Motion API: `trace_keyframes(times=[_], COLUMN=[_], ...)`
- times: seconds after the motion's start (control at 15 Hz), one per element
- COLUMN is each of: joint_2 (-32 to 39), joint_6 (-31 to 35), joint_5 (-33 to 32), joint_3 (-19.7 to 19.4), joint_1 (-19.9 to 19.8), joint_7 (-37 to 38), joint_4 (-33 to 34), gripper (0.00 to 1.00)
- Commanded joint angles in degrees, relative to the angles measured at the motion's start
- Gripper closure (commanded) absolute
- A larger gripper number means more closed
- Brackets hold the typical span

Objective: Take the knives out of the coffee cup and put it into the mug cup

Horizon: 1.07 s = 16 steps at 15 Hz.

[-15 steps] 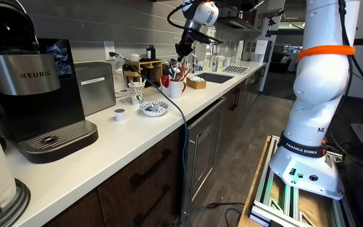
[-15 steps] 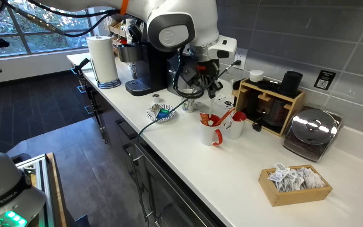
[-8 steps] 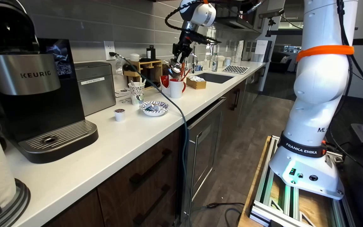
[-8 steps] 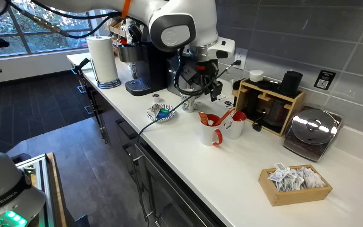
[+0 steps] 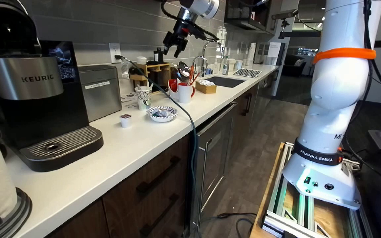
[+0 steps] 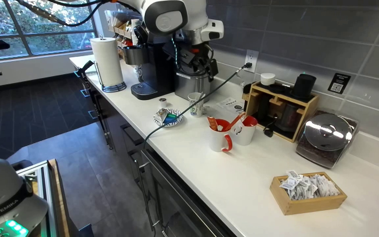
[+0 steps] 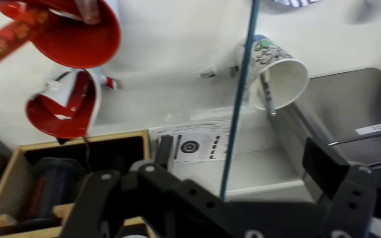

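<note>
In an exterior view, the pincer (image 5: 171, 53) hangs high over the tabletop (image 5: 134, 142) — its fingers (image 5: 180, 47) spread. The paper cup (image 5: 144, 98) stands upright near the metal box (image 5: 103, 96), with pale sticks (image 5: 151, 86) poking past its rim, too small here to tell exactly what they are. The red-handled white mug (image 5: 185, 94) stands just beside a second cup (image 5: 173, 95), and red sticks (image 5: 191, 73) rise from the mug.

In an exterior view, the mug also shows small white pieces (image 6: 220, 127) inside, and a wooden box (image 6: 314, 204) holds paper packets (image 6: 321, 186).

In the wrist view, the pincer's two fingers stand wide apart. A pale stick (image 7: 266, 89) leans inside the paper cup, a cable (image 7: 239, 96) crosses in front of that cup, and a pale piece (image 7: 91, 13) — blurred — sits in the mug.
</note>
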Motion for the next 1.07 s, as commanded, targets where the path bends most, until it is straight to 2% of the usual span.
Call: trace_keyframes(times=[0.0,0.4,0.53,0.87,1.0], joint_2=[-0.59,5.54,7.47,11.09,10.16], joint_6=[-1.28,-2.69,-0.05,-0.69,-0.88], joint_5=[1.7,0.18,-3.9,-7.46,-6.24], joint_3=[2.63,4.45,3.4,2.04,2.7], joint_1=[3.64,6.77,7.58,7.15,6.41], joint_7=[-3.31,0.45,5.72,11.71,9.21], joint_4=[-0.88,1.04,0.53,1.9,0.93], gripper=[0.0,0.0,0.0,0.0,0.0])
